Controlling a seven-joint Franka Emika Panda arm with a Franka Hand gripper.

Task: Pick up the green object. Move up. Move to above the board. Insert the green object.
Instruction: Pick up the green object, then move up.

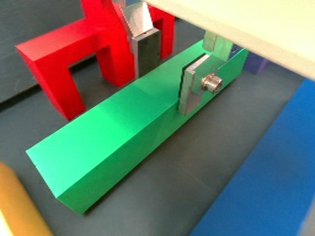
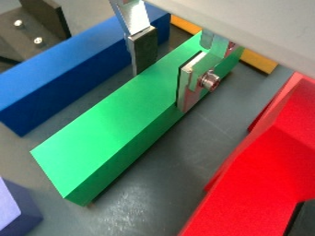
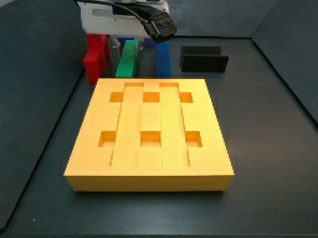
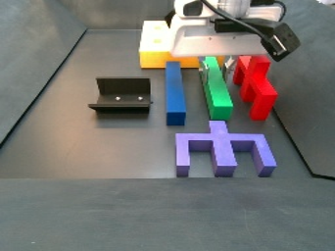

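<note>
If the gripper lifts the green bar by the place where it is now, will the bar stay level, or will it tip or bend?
The gripper straddles the green bar near its middle, so the bar would probably stay about level. The bar looks like a solid, straight block, so it is likely stiff. Its flat faces suit the pads, though its smooth surface might slip.

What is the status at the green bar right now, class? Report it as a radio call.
Gripper down at green object, fingers straddling it, contact unclear. Bar lying on floor between blue bar and red block. Board unobstructed.
</note>
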